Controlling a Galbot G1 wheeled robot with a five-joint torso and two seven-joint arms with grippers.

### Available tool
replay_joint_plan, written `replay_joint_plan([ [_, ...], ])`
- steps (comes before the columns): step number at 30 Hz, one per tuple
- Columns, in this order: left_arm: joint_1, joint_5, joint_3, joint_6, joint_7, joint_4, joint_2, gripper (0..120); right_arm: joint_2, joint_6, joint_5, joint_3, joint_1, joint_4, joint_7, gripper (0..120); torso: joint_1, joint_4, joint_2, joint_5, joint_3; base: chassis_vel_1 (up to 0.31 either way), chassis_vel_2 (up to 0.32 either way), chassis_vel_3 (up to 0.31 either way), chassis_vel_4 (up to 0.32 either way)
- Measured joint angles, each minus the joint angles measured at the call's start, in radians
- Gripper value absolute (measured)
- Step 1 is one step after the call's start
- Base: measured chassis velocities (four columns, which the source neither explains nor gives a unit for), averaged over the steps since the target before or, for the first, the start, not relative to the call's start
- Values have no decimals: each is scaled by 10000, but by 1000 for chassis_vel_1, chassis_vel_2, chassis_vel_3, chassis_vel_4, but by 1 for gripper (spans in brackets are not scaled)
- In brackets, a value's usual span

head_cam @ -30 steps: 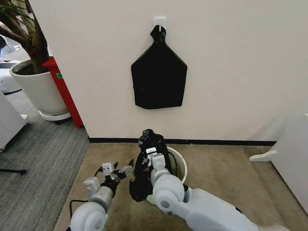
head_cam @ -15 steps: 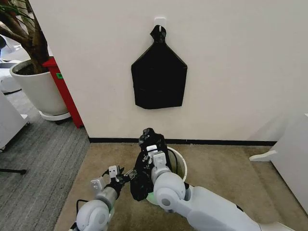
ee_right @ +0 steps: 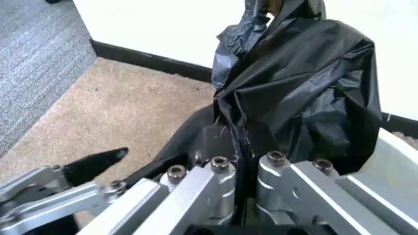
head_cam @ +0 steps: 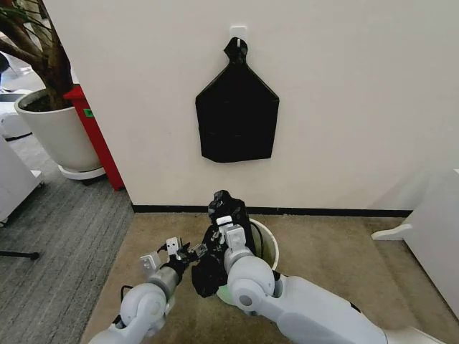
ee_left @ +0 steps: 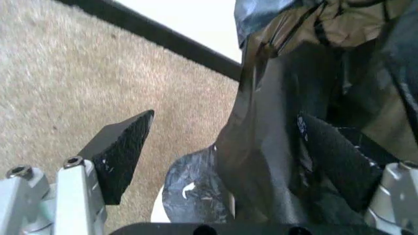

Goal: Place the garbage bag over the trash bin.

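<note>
The bag hung bunched above the left side of the bin, partly draped over its near rim, not yet spread over the opening. The bin stood on tan carpet near the wall.

The right gripper held the bag's upper folds, fingers closed tight on the film. The left gripper was at the bag's left edge with fingers spread wide; in the left wrist view a sheet of film lay between the two pads, not yet pinched.

Risks, as judged: the film is thin and slick, so the left pads may close on one layer only, or on none, and the mouth would fail to open. The bin looked light; a sideways pull on the draped film could tip or shift it. The bunched folds could also snag on the rim.
</note>
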Motion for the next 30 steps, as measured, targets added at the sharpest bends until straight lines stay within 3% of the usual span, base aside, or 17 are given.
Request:
replay_joint_plan([
  [10, -351, -490, 116, 1121, -116, -162, 113, 82, -31, 40, -69, -37, -24, -42, -99, 0, 0, 0, 0, 1, -1, 0, 0, 0, 0],
  [14, -652, -531, 263, 2134, -621, -193, 259, 72, -46, 92, -102, -12, -25, -47, -128, 0, 0, 0, 0, -1, 0, 0, 0, 0, 0],
  [18, -764, -461, 349, 2337, -775, -221, 261, 66, -73, 115, -141, -6, -69, -47, -156, 0, 0, 0, 0, 0, -1, 0, 0, 0, 0],
  [24, -1222, -549, 712, 2774, -1286, -46, 240, 77, -107, 196, -225, 0, -182, -37, -192, 0, 0, 0, 0, 1, 0, 0, 0, 0, 0],
  [30, -1687, -1020, 856, 3291, -1497, 191, 174, 78, -154, 238, -226, 2, -170, -2, -192, 0, 0, 1, 0, 2, -1, 0, 0, 0, 0],
])
